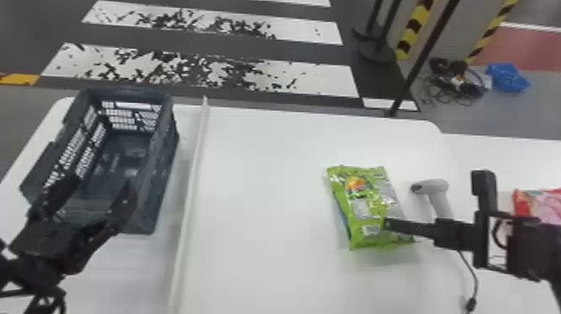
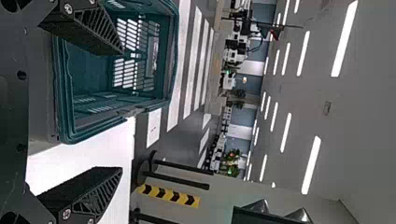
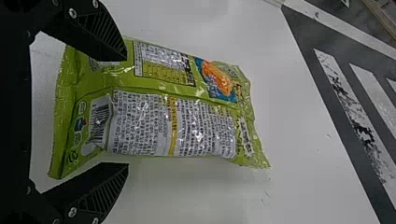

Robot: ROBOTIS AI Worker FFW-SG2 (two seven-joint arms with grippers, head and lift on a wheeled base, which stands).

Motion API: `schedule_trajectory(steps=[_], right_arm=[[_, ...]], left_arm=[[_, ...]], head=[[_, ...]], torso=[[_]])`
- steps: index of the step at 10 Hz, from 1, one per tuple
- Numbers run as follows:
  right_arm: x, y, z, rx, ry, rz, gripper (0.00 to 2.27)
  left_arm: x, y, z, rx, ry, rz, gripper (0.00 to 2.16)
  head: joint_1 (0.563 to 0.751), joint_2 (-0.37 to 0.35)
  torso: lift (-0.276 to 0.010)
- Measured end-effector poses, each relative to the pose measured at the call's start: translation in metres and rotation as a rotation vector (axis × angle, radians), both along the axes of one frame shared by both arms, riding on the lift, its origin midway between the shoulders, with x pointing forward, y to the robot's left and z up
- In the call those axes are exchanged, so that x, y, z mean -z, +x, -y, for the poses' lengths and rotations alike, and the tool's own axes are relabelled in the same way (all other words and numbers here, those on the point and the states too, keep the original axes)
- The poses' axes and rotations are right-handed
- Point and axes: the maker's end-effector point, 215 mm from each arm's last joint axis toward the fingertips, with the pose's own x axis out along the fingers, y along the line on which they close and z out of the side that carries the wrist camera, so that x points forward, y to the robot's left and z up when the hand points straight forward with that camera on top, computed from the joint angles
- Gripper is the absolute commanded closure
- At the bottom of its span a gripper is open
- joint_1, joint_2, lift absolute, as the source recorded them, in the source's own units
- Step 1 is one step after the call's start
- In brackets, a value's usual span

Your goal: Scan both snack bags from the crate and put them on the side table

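left gripper point(image 1: 101, 186), lower left, fingers apart by crate point(image 1: 162, 177); right gripper point(image 1: 390, 225), lower right, fingers apart at green snack bag point(image 1: 361, 211); scanner point(image 1: 436, 187) beside; red bag point(image 1: 542, 204), right edge.

Scuffed white stripes point(image 1: 321, 80) cross the dark floor point(image 1: 37, 25) beyond a white table point(image 1: 267, 188), under long ceiling lights point(image 2: 344, 39).

The head view looks forward and down over the desk point(image 1: 259, 259). Turned sideways, the left wrist view faces outward, close by the crate point(image 1: 162, 183), the head view's nine o'clock; the right looks down, near the green snack bag point(image 1: 360, 208), its four o'clock.
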Motion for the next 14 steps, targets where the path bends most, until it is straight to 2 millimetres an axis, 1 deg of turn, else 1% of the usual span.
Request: schedule_trajectory(steps=[1, 2, 4, 6, 8, 9, 10, 11, 12, 13, 14], right_arm=[[0.005, 0.000, -0.001, -0.011, 0.003, -0.013, 1.18], [0.006, 0.000, -0.003, -0.026, 0.011, -0.010, 2.26], [0.005, 0.002, -0.004, -0.033, 0.015, -0.002, 2.26], [-0.004, -0.002, -0.006, -0.039, 0.058, 0.010, 2.26], [-0.027, -0.003, -0.005, -0.016, 0.149, 0.041, 2.26], [-0.042, -0.002, -0.002, 0.011, 0.205, 0.061, 2.26], [-0.063, 0.001, 0.004, 0.045, 0.271, 0.095, 2.26], [-0.087, 0.006, 0.018, 0.091, 0.314, 0.146, 2.26], [-0.109, 0.013, 0.040, 0.156, 0.332, 0.206, 2.26], [-0.127, 0.021, 0.068, 0.233, 0.325, 0.275, 2.26], [-0.137, 0.028, 0.097, 0.313, 0.294, 0.332, 2.26]], left_arm=[[0.001, 0.000, 0.000, 0.002, 0.000, -0.001, 0.12], [0.001, 0.000, 0.000, 0.001, -0.001, -0.001, 0.12], [0.002, 0.000, 0.000, -0.001, -0.002, -0.002, 0.12], [0.002, -0.001, 0.000, -0.001, -0.003, -0.002, 0.12], [0.003, -0.001, 0.000, -0.002, -0.004, -0.003, 0.12], [0.003, -0.001, 0.000, -0.002, -0.005, -0.003, 0.12], [0.002, -0.002, 0.000, -0.002, -0.005, -0.003, 0.12], [0.002, -0.002, 0.001, -0.002, -0.006, -0.003, 0.12], [0.002, -0.003, 0.001, -0.002, -0.006, -0.004, 0.12], [0.003, -0.003, 0.001, -0.002, -0.006, -0.005, 0.12], [0.003, -0.003, 0.001, -0.002, -0.006, -0.004, 0.12]], head=[[0.695, -0.121], [0.695, -0.117], [0.695, -0.115], [0.695, -0.112], [0.695, -0.114], [0.695, -0.119], [0.695, -0.123], [0.695, -0.138], [0.695, -0.168], [0.695, -0.209], [0.695, -0.231]], torso=[[-0.087], [-0.087], [-0.087], [-0.087], [-0.087], [-0.087], [-0.087], [-0.087], [-0.087], [-0.087], [-0.087]])
